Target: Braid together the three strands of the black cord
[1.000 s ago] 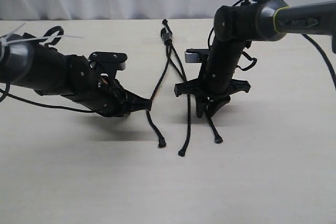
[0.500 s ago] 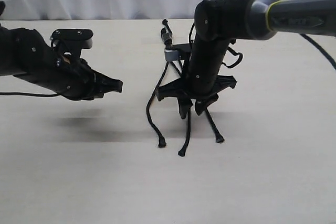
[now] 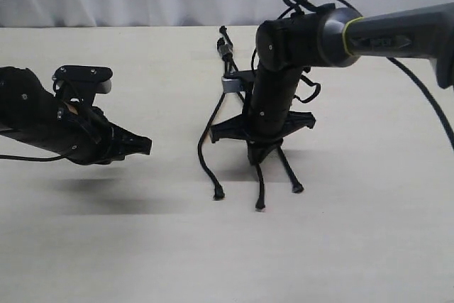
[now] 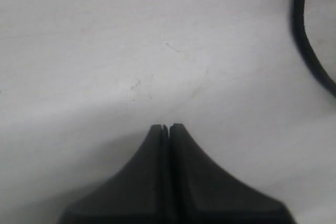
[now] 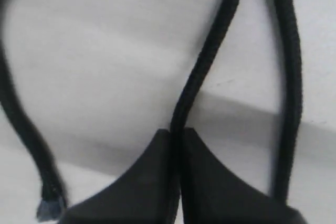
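Black cord (image 3: 225, 51) lies mid-table, knotted head at the far end, three strands fanning toward the near side.

Right gripper (image 3: 261, 155) is down over the strands, jaws pinched closed on the middle strand (image 3: 259, 184). Right wrist view confirms: the strand (image 5: 202, 72) runs straight into the seam between the closed fingers (image 5: 152, 182). Its tip hangs just below the gripper, near the table.

Left strand (image 3: 206, 148) bows out leftward, tip resting on the table near-left of the gripper. Right strand (image 3: 289, 173) comes out on the gripper's right side, tip on the table. Both loose; they show in the right wrist view either side of the pinched one.

Left gripper (image 3: 144, 146) sits well left of the cord, above the table (image 3: 369, 246), jaws fully together with nothing between them. Left wrist view shows fingertips (image 4: 157, 135) closed on bare table, one strand (image 4: 310, 40) only at the frame edge.
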